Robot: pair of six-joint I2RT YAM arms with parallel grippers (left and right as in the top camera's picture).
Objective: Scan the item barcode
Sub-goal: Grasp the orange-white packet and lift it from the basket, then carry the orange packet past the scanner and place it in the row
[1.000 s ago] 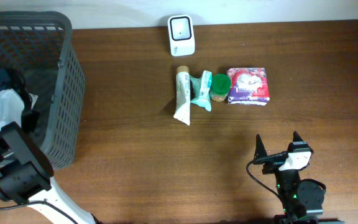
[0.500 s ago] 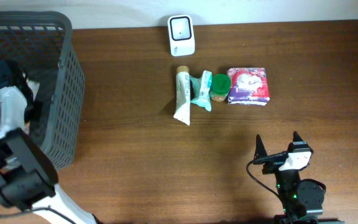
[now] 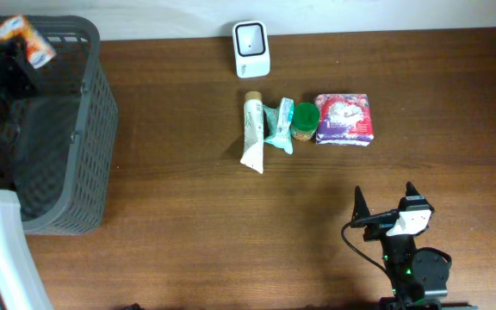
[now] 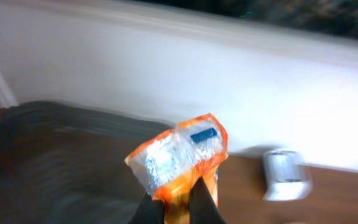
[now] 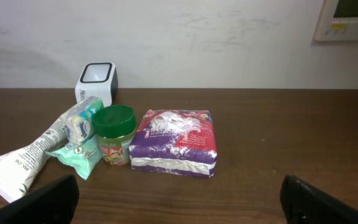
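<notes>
**Supervisor:** Where is the item right now?

**Operator:** The orange packet [image 3: 24, 30] is up in the air over the back left corner of the basket [image 3: 67, 129]. My left fingers [image 4: 201, 202] are clamped on its lower edge. It touches nothing else.

**Supervisor:** So how far along are you?

**Operator:** I'd say the pick is done and the scan itself is not. The scanner [image 3: 251, 48] stands at the back of the worktop [image 3: 188, 224], well apart from the packet. I have to carry the packet across and show the code to the scanner's window.

**Supervisor:** Which way is it pointing?

**Operator:** In my left wrist view it stands up out of the fingers. Its long axis runs away from them and leans toward the scanner side. A clear panel and a small blue patch face the camera. I cannot tell whether that patch is the barcode, so I may have to turn the packet.

**Supervisor:** And the other arm?

**Operator:** My right fingers [image 5: 42, 202] are spread wide apart with nothing between them, parked at the front. They face the tube [image 3: 251, 131], the green-lidded jar [image 3: 305, 120] and the purple pack [image 3: 344, 119].
</notes>
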